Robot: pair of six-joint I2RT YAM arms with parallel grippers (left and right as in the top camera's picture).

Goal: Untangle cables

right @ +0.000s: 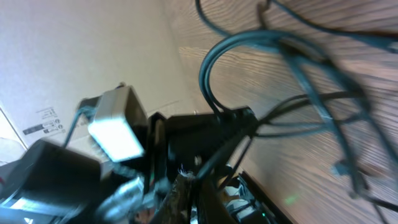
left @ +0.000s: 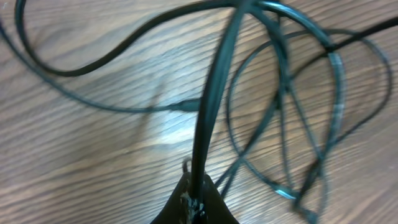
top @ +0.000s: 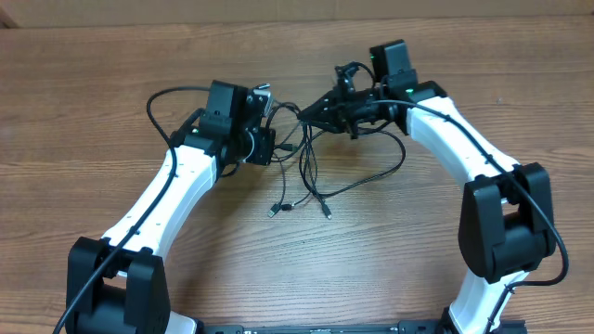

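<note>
Because the thin black flexible cables [top: 320,181] look limp, light and snag-prone, they seem best gripped near a plug — not mid-loop. Left pincer [left: 198,202] and right pincer [right: 186,180] each clamp a strand.

Bench [top: 83,121]: brown wood-grain surface. Pale light reflection [left: 168,134] on it just ahead of the left end effector [left: 198,202]. Beige panel [right: 74,50] bearing a printed label [right: 43,121] stands beyond the right end effector [right: 186,186], at the bench edge.
</note>
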